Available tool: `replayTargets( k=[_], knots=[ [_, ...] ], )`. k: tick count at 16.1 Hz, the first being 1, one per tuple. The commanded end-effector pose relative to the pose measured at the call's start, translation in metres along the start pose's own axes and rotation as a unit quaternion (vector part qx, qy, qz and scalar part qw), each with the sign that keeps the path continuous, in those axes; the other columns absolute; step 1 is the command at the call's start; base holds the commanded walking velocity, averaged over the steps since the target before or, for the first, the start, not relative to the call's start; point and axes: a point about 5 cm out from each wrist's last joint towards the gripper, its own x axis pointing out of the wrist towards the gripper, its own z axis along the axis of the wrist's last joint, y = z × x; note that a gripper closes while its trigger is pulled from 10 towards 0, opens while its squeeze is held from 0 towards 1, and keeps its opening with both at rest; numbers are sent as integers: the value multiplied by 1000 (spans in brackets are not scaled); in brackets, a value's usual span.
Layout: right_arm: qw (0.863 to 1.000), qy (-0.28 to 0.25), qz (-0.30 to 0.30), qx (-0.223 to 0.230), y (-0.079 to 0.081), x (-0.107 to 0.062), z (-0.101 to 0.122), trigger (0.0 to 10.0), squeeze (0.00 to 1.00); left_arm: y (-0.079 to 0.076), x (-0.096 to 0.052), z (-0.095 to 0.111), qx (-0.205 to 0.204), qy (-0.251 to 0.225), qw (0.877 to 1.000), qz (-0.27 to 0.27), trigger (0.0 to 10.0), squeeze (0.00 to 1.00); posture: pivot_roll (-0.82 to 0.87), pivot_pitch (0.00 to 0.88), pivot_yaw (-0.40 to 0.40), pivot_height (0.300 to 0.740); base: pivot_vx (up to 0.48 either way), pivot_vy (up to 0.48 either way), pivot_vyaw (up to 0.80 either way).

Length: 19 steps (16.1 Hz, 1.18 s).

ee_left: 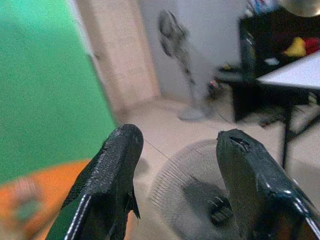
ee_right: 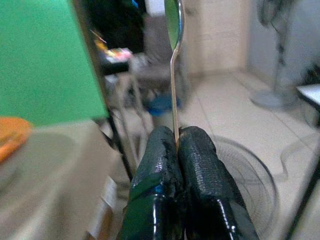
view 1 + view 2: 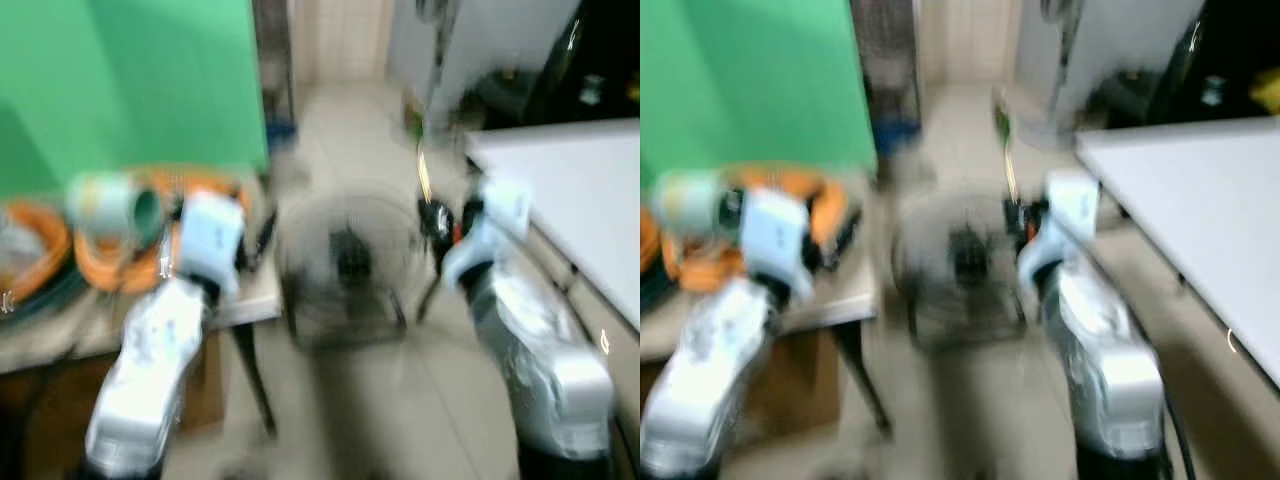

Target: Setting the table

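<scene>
Left eye view: the picture is blurred, as if the robot is walking. The right gripper is raised in front of the body with a thin metal spoon standing up out of it. The white counter, where the setting presumably belongs, lies on the robot's right, so the right arm is both the one carrying and the nearer one. A floor fan lies on the tiles between the arms. The left gripper hangs beside a low side table with an orange plate on it.

Right eye view: the same layout, with the spoon's long axis close to upright and the white counter well apart from it, off to the right.

Left wrist view: the left gripper's jaws stand wide apart with nothing between them, pointing over the floor fan.

Right wrist view: the right gripper's jaws are pressed together on the lower end of the spoon's handle, bowl at the far tip, handle running straight on along the fingers. My judgement is that the spoon must be tipped flat before it is laid down.
</scene>
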Motion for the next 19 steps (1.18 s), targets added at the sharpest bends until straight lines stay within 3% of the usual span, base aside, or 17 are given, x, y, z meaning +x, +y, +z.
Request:
replayTargets(
  k=[1,7,9,13,19],
  knots=[
    [1000,-1,0,5,1,1,2,10000,0,8,-1,3,6,-4,1000,20,10000,0,174,0,5,727,0,0,-775],
    [999,6,-40,1,-4,1,-1,10000,0,16,5,-1,-2,12,998,64,10000,0,163,0,11,727,0,0,-719],
    [998,5,-55,5,-6,3,-2,10000,0,20,5,0,-16,8,997,73,10000,0,163,0,11,727,0,0,0],
    [1000,8,-23,0,5,10,-2,10000,0,18,5,1,-14,9,999,52,10000,0,162,0,19,727,305,0,0],
    [1000,12,-11,-1,10,13,-4,10000,0,22,3,0,-15,10,998,54,10000,0,172,0,7,727,350,0,0]
  ],
)
